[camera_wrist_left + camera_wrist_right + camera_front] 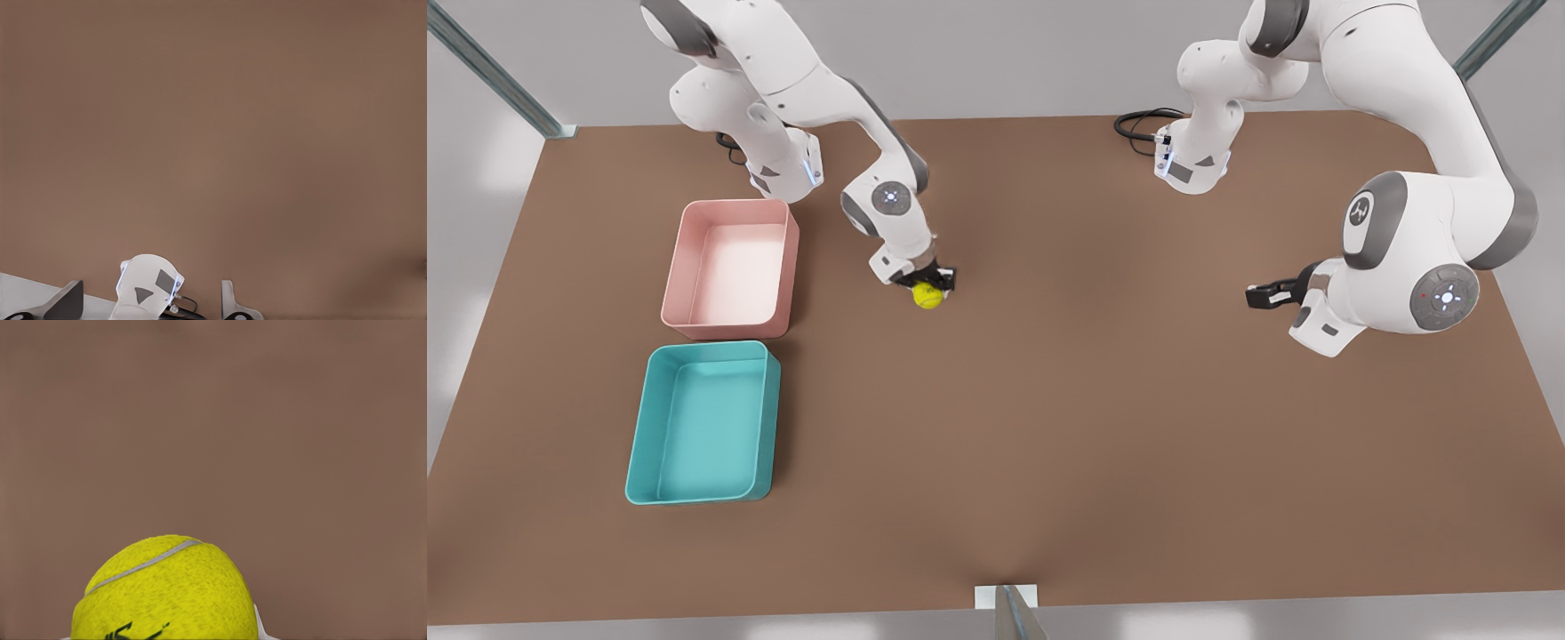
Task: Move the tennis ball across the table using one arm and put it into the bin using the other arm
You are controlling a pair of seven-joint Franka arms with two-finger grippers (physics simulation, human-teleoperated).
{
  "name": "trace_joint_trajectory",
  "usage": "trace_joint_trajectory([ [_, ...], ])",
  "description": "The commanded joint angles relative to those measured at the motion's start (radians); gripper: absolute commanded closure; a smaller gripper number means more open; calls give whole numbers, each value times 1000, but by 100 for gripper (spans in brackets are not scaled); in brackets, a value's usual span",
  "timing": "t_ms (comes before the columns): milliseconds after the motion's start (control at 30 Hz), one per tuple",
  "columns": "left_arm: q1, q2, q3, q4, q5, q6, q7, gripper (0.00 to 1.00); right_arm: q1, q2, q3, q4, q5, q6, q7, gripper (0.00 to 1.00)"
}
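A: Where is the right pincer (931,286), and what is it doing?

B: It sits near the middle of the bench (1049,427), a little toward the front view's left, pointing down. It is clenched around the tennis ball (928,297), with the dark fingers on either side of the ball's upper half.

A: Does the right wrist view agree?

B: Yes. The tennis ball (167,593) sits close under that camera, yellow-green and fuzzy, with a pale curved seam across its top and some dark lettering low on it. Behind it is plain brown bench (267,420).

A: Is the ball touching the bench?

B: I cannot tell; it is at the bench surface or barely above it.

A: And the left pincer (1256,294)?

B: It waits over the front view's right side of the bench, well apart from the ball, its black fingers pointing sideways toward the front view's left. Whether it is released or clenched I cannot tell. The left wrist view shows bare bench (213,133) and, at the far edge, an arm's white base (148,292) with a dark cable beside it.

A: What lies around the ball?

B: Toward the front view's left stands a pink bin (694,267), near the right pincer but not touching it. Just beside the pink bin, closer to the front camera, stands a teal bin (640,444). Nothing lies in either. A black cable (1138,123) coils at the far edge by the other arm's base.
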Motion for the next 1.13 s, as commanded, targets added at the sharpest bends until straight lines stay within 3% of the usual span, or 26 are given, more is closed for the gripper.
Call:
trace_joint_trajectory([
  [0,0,-1,0,1,0,2,-14,0,-95,-13,-7,32,-5,-10,-143,30],
  [33,0,-1,1,1,0,0,-14,0,-158,-13,-13,49,-6,-9,-225,30],
  [200,-2,-1,0,2,0,0,-14,0,-343,-14,-208,118,-8,-13,-735,30],
  [333,-2,-1,0,2,0,2,-14,0,-465,-33,-229,266,-8,-214,-972,30],
  [500,-2,-1,0,2,0,5,-14,0,-517,-8,-300,275,-6,-292,-1087,26],
  [533,-2,-1,0,2,-1,13,-14,0,-518,4,-300,272,-2,-298,-1084,0],
  [700,-2,-1,0,2,0,16,-16,0,-518,-1,-289,315,2,-383,-1078,0],
  [767,-2,-1,0,2,0,14,-16,0,-521,-20,-217,501,-23,-764,-1082,0],
  [800,-2,-1,0,2,0,14,-16,0,-564,-30,-110,613,-156,-1020,-1089,0],
  [867,-2,-1,0,2,0,14,-14,0,-572,-74,-67,824,-184,-1335,-1113,0],
  [1000,-2,-1,0,2,0,14,-14,0,-571,-221,-97,882,-127,-1357,-1096,0],
  [1100,-2,-1,0,2,-1,13,-14,0,-584,-237,-120,885,-94,-1394,-1056,0],
])
